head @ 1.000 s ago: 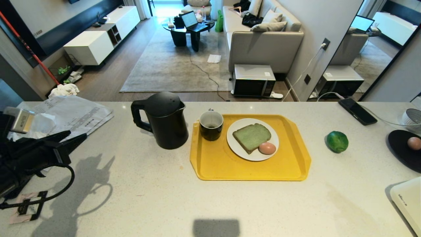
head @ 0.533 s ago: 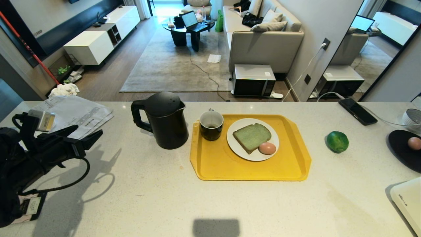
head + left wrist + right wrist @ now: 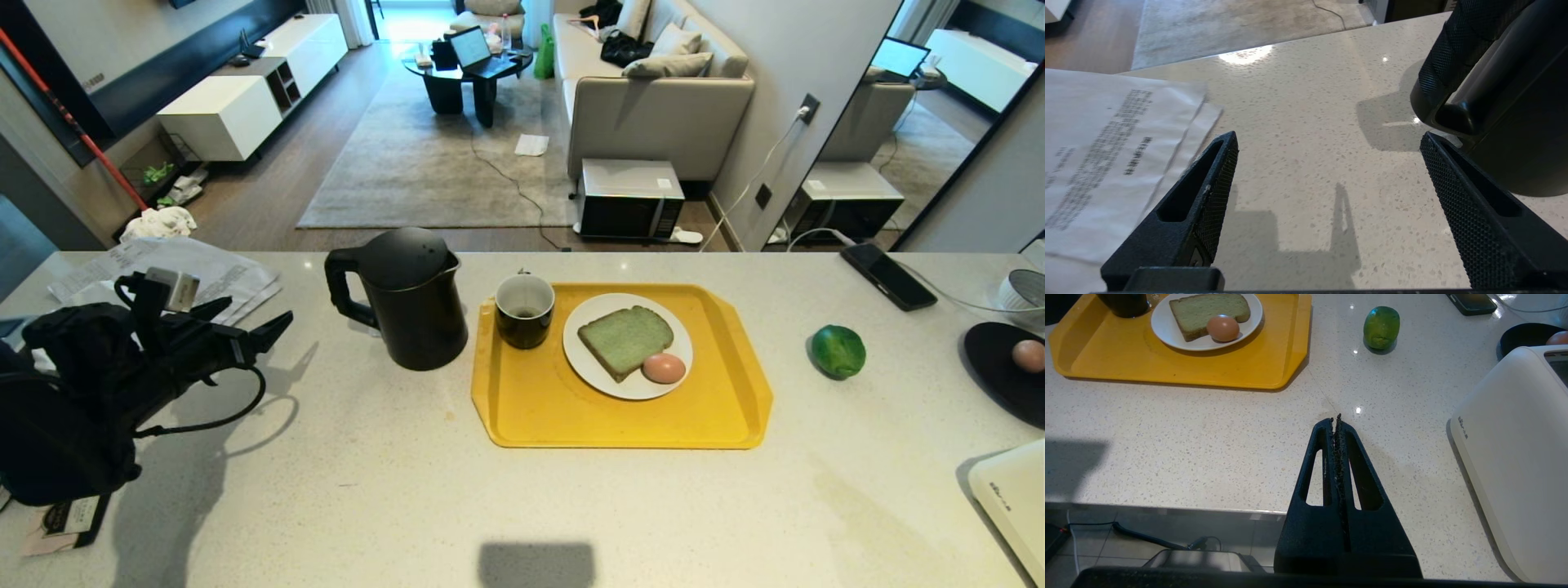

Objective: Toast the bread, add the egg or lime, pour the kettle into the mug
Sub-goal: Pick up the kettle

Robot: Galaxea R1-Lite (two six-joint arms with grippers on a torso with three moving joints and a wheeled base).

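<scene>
Two hands are showing. Nearest, the right hand (image 3: 1337, 418) is hanging well above the front edge of the speckled surface (image 3: 367, 490), its fingers pressed together on nothing, with a white toaster (image 3: 1515, 457) just beside it. The left hand (image 3: 257, 322) is hovering over the surface at the robot's left, level and pointing toward the kettle (image 3: 408, 298); its fingers (image 3: 1216, 171) are standing wide apart and empty, one tip lying close under the kettle's handle in the wrist view, though contact cannot be told. Printed papers (image 3: 196, 273) are lying beside that hand, farther back on the left.

Toward the middle, a yellow tray (image 3: 571, 416) is sitting flat on the surface. On it a white plate (image 3: 584, 363) is carrying the bread (image 3: 624, 339), lying flat, and the egg (image 3: 663, 368) is resting against the slice's near right corner. The mug (image 3: 524, 310) is standing upright in the tray's far left corner, just beside the plate. The kettle is standing upright just left of the tray, lid on, handle turned toward the left hand.

Right of the tray, well apart from it, the lime (image 3: 838, 351) is sitting on the bare surface. Farther right a dark dish (image 3: 992, 367) is holding a second egg (image 3: 1028, 355), and a black phone (image 3: 888, 276) is lying near the far edge. Beyond the surface, a sofa (image 3: 653, 106) and a rug (image 3: 424, 163) are showing.
</scene>
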